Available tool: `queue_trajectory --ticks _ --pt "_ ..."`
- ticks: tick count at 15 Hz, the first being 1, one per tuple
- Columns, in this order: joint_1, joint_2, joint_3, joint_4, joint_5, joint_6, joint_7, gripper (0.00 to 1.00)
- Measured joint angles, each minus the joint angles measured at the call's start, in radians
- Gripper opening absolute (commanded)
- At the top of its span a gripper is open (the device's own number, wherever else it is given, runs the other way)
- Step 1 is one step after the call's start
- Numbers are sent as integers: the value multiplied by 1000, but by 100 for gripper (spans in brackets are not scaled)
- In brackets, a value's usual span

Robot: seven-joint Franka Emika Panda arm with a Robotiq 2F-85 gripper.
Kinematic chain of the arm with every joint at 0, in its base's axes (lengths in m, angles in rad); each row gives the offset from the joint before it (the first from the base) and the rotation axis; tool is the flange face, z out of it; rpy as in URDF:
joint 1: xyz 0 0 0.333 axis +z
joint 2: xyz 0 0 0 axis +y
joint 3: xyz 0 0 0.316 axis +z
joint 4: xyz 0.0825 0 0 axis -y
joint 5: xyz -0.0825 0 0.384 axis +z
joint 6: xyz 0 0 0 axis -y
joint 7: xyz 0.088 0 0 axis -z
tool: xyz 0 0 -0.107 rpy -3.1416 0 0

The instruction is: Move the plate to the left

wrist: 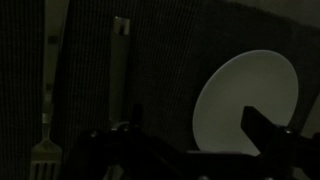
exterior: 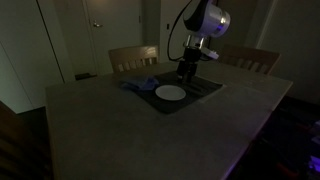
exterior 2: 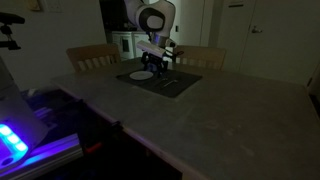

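Jaws spread apart, white plate [wrist: 240, 95] partly behind one jaw, on placemat [wrist: 150, 70]

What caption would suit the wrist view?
Open hand above a white plate and fork on a dark placemat.

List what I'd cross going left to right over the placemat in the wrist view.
On the dark placemat: fork → long slim utensil, probably a knife → white plate.
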Motion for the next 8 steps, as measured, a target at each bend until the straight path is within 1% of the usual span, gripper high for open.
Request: queue_trajectory --ticks 8 --pt "-39 47 50 2 1 79 0 100"
